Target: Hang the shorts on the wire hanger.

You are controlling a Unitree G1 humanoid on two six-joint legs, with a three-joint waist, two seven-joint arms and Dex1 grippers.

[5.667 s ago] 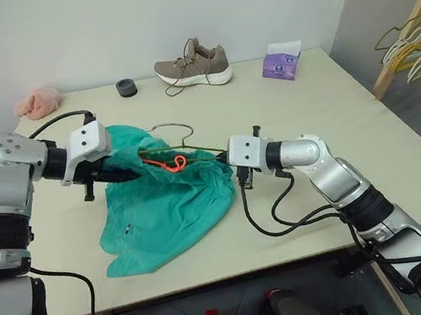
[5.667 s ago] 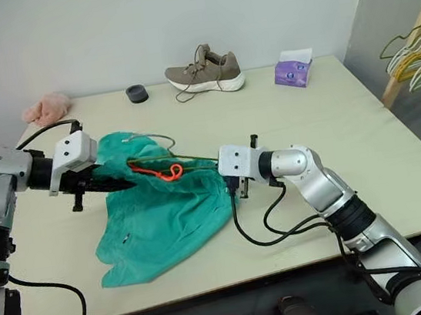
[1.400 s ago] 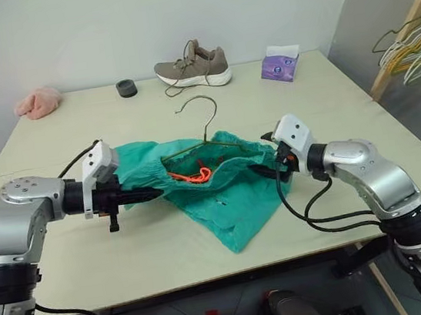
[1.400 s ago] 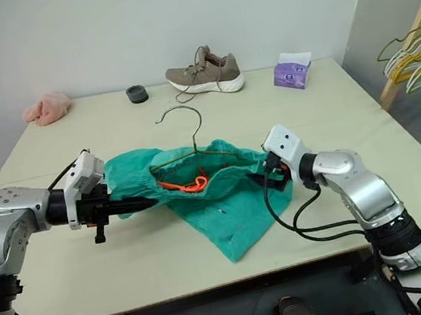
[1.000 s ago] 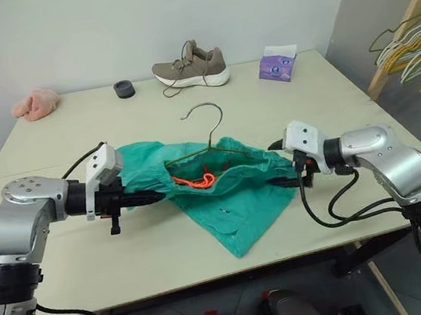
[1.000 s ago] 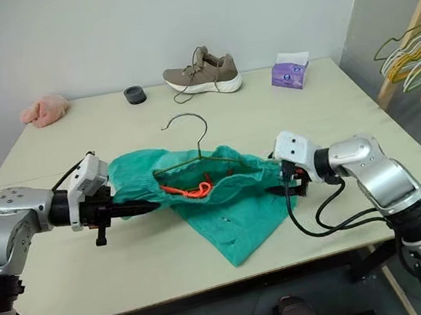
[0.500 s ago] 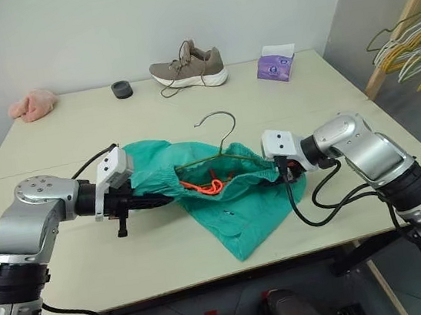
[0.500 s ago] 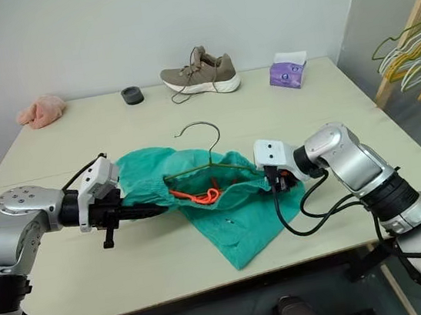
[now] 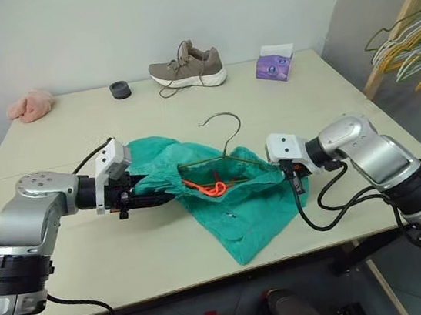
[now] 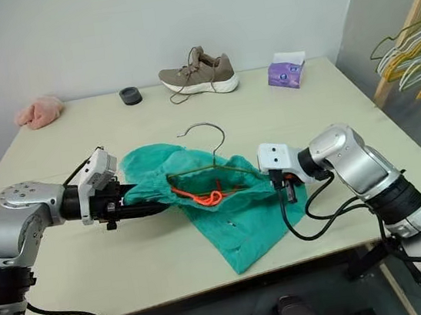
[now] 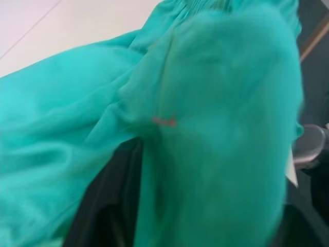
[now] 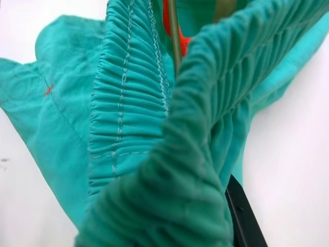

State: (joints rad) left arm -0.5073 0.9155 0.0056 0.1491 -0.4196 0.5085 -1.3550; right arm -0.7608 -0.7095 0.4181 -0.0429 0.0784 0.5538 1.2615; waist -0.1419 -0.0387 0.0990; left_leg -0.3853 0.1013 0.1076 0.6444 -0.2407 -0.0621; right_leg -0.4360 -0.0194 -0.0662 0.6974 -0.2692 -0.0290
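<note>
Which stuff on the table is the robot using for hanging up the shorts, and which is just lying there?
Being used:
teal-green cloth shorts
thin olive-green wire hanger

Just lying about:
tan lace-up sneaker
purple tissue box
small black ring
pink cloth lump

a pale cream table (image 9: 329, 111) carries everything. near its middle the teal shorts (image 9: 233, 213) lie spread, one leg reaching toward the near edge, with the olive wire hanger (image 9: 223, 136) partly inside the waistband and its hook up in the air. along the far edge sit a pink cloth lump (image 9: 29, 106), a small dark ring (image 9: 118, 89), a brown shoe (image 9: 186, 63) and a purple tissue pack (image 9: 273, 64).
</note>
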